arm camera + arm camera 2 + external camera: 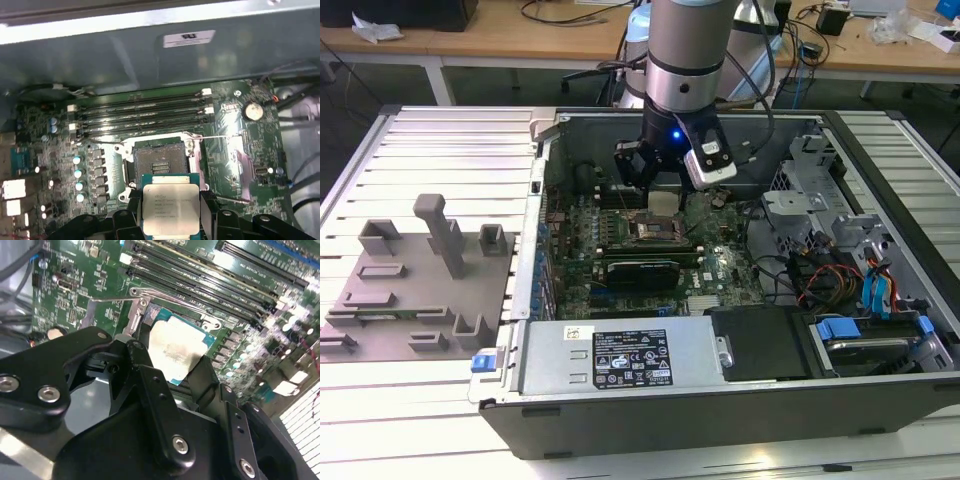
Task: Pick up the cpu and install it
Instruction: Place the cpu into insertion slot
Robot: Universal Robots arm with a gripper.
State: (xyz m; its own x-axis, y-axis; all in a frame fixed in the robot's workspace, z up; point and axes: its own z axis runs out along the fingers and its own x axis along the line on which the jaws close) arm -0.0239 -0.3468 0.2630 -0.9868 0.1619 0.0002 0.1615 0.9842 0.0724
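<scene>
My gripper (663, 192) hangs inside the open computer case, just above the motherboard. It is shut on the cpu (171, 209), a small square chip with a pale silvery top and a green rim, with a black finger (145, 367) pressed against each of two opposite edges. In the second wrist view the cpu (174, 352) hovers tilted over the board. The open socket (161, 162), a metal-framed square with a dark centre, lies just beyond the chip and holds nothing. In the exterior view the socket (656, 232) sits directly below the gripper.
Memory slots (140, 112) run along the socket's far side. A long black card (640, 270) lies just in front of the socket, with the power supply (620, 358) nearer still. Cables and drive bays (850, 270) crowd the exterior view's right. A grey tray (405, 290) stands outside the case.
</scene>
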